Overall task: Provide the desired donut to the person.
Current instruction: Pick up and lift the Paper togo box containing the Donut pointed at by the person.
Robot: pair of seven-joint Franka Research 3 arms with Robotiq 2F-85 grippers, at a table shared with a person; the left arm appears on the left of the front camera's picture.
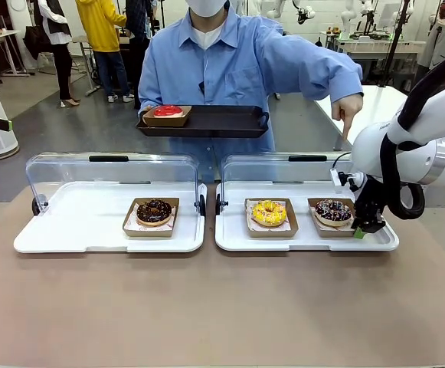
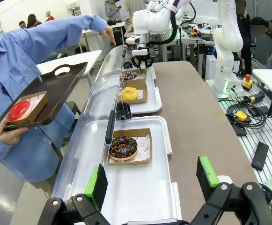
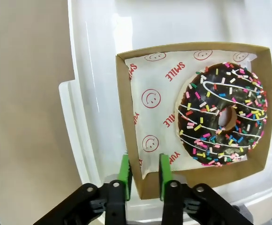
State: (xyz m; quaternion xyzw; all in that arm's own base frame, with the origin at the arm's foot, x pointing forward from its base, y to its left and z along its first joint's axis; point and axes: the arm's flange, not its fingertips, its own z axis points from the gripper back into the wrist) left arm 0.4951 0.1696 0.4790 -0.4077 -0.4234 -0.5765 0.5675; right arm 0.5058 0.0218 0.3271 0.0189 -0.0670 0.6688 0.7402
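Observation:
A chocolate donut with coloured sprinkles (image 3: 224,117) lies in a cardboard box (image 3: 136,61) at the right end of the right white tray (image 1: 306,241). My right gripper (image 3: 143,173) is shut on that box's near wall, one green pad on each side; it also shows over the tray's right end (image 1: 364,222). The person (image 1: 237,61) points a finger (image 1: 346,126) down toward this donut and holds a black tray (image 1: 222,123) carrying a red donut (image 1: 168,112). My left gripper (image 2: 150,183) hangs open beyond the left end of the left white tray (image 2: 140,197), holding nothing.
A yellow donut (image 1: 269,212) sits left of the sprinkled one. A crumb-topped chocolate donut (image 1: 154,211) lies on the left tray (image 1: 76,230). Clear lids (image 1: 115,172) stand open behind both trays. Bare brown table (image 1: 222,307) lies in front.

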